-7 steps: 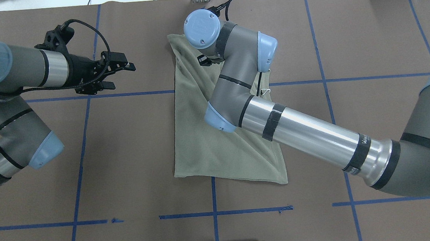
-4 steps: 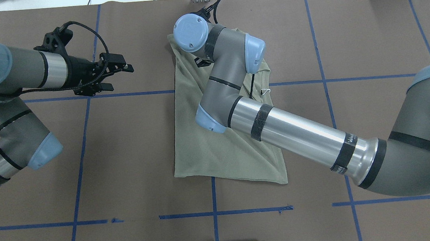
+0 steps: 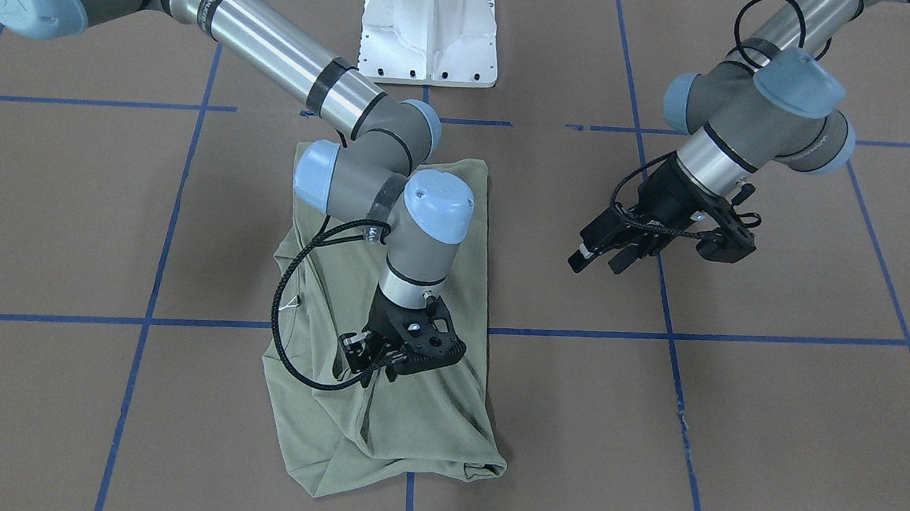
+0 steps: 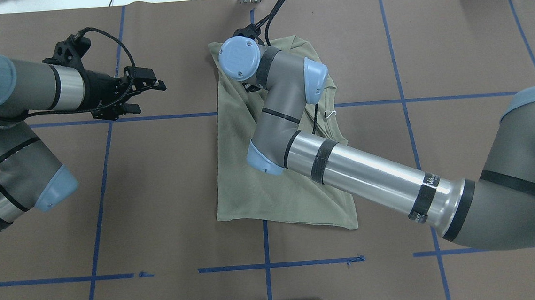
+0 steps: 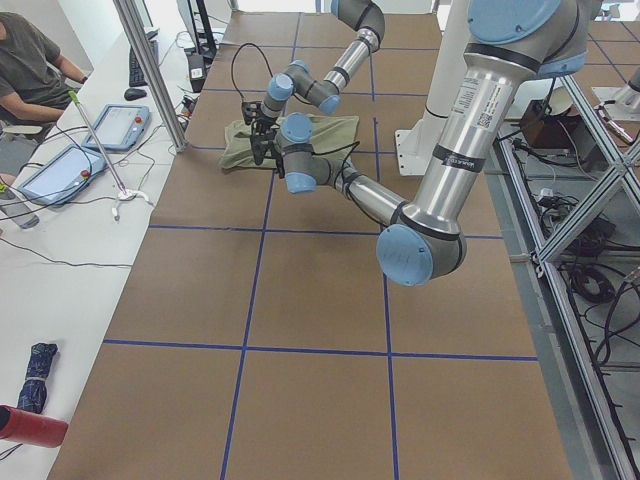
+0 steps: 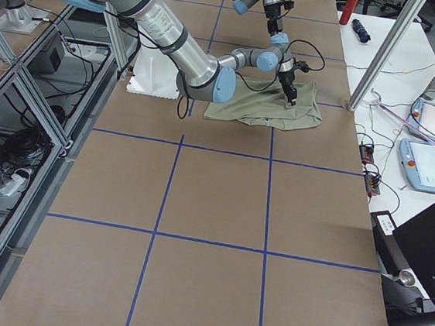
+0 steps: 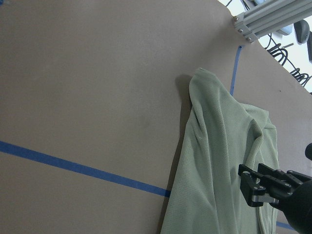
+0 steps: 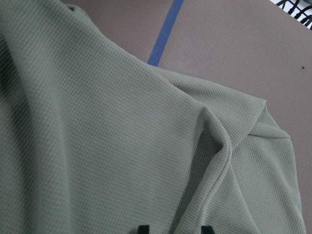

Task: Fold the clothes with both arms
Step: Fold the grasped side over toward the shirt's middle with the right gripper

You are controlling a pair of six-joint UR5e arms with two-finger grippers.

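**Shirt folded to a narrow panel, one end unfinished**

Seen from overhead, the sage-green shirt (image 4: 250, 179) lies at the middle of the brown table (image 4: 452, 38), a long panel running from 6 o'clock to 12 o'clock. The lengthwise fold looks done: no sleeves show, and the 6 o'clock end lies flat. The 12 o'clock end is rumpled, with ridged, overlapping layers.

The right gripper (image 3: 369, 361) points down over that rumpled end. Its wrist camera shows the fingertips (image 8: 143, 228) a moderate gap apart, with no cloth pinched between them.

The left gripper (image 4: 151, 98) hangs over bare table at the shirt's 10 o'clock, well apart from it, with its jaws wide and empty.

Probably left to do: flattening the far end, then folding the panel crosswise.
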